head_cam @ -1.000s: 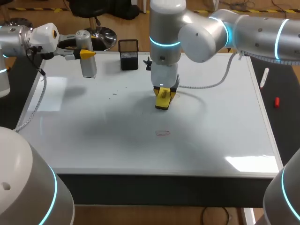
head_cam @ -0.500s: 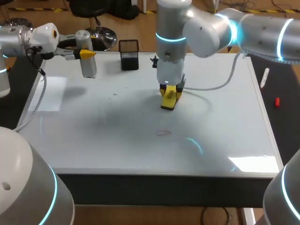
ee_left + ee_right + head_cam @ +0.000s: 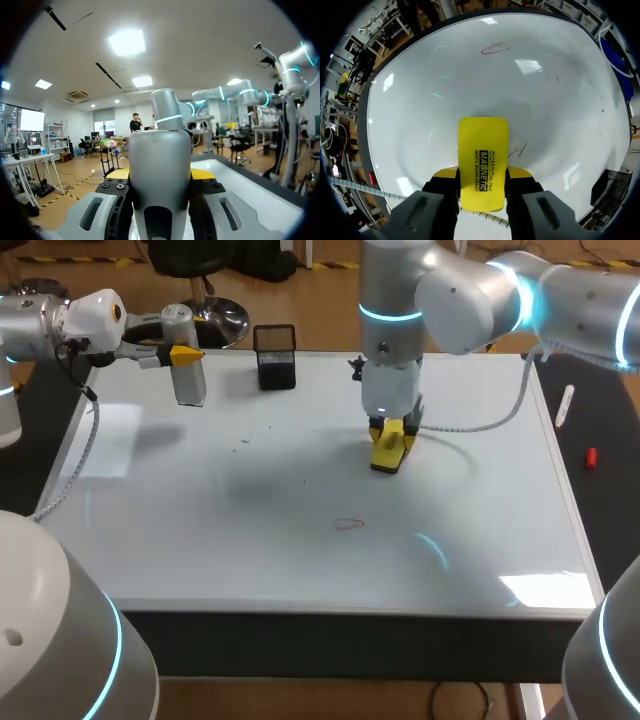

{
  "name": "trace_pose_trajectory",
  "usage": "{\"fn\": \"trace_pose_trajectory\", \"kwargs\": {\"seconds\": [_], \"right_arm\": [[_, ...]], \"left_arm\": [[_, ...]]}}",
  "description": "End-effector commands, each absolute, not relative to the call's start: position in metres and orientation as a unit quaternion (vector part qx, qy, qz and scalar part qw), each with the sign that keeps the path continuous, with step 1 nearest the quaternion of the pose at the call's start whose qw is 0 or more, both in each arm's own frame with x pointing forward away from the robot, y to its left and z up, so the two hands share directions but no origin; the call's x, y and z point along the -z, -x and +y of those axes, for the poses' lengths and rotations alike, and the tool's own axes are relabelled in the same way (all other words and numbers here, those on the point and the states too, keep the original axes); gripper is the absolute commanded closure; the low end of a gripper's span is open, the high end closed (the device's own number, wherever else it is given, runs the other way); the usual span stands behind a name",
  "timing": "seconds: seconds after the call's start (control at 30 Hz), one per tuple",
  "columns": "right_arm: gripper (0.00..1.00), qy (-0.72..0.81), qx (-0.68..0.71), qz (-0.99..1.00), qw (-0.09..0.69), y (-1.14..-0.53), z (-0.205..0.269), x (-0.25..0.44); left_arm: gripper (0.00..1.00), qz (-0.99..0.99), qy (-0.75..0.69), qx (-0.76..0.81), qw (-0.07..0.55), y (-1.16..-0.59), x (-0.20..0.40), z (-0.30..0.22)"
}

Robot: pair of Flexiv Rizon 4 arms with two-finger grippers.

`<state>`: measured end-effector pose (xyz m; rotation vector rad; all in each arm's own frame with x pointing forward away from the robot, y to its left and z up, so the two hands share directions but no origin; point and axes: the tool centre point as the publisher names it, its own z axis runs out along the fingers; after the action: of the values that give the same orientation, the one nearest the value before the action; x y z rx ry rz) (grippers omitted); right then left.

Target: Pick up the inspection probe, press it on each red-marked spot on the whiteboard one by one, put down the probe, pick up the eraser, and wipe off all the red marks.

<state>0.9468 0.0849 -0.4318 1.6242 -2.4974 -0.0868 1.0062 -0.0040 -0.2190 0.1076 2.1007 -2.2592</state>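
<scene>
The yellow eraser (image 3: 388, 453) is pressed flat on the whiteboard (image 3: 200, 540) right of its middle, gripped from both sides by the right gripper (image 3: 482, 173), whose yellow tips close on its flanks; the right arm comes down on it almost vertically. Nearer the front edge, well apart from the eraser, one red mark (image 3: 348, 524) is plainly unwiped, a small oval loop; the right wrist view shows it ahead of the eraser (image 3: 495, 48), with a few faint dark strokes on the board just beside the pad. No other red is visible on the board. The inspection probe (image 3: 190, 385), a grey cylinder, is held up in the air over the board's far left part, and the left gripper (image 3: 180, 355) is closed around its upper part, so it appears not yet released. A black mesh holder (image 3: 274, 356) stands at the far edge; a marker (image 3: 565, 405) lies on the desk (image 3: 605, 500) off the board's right side. Judgement: probing appears finished and wiping is in hand; the red oval is left to clear.
</scene>
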Motion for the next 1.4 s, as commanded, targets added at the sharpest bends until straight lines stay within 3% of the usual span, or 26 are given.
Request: {"fn": "trace_pose_trajectory", "kwargs": {"seconds": [0.03,0.7,1.4], "right_arm": [[1.00,-0.542,0.025,-0.837,0.077,-0.939,0.074,0.474],[1.00,-0.580,-0.019,-0.815,0.013,-0.935,0.056,0.358],[1.00,-0.555,-0.003,-0.832,0.009,-0.949,0.015,0.353]], "left_arm": [[1.00,0.681,-0.033,0.731,0.031,-1.004,0.217,-0.005],[1.00,0.681,-0.033,0.731,0.031,-1.004,0.217,-0.005],[1.00,0.681,-0.033,0.731,0.031,-1.004,0.217,-0.005]]}}
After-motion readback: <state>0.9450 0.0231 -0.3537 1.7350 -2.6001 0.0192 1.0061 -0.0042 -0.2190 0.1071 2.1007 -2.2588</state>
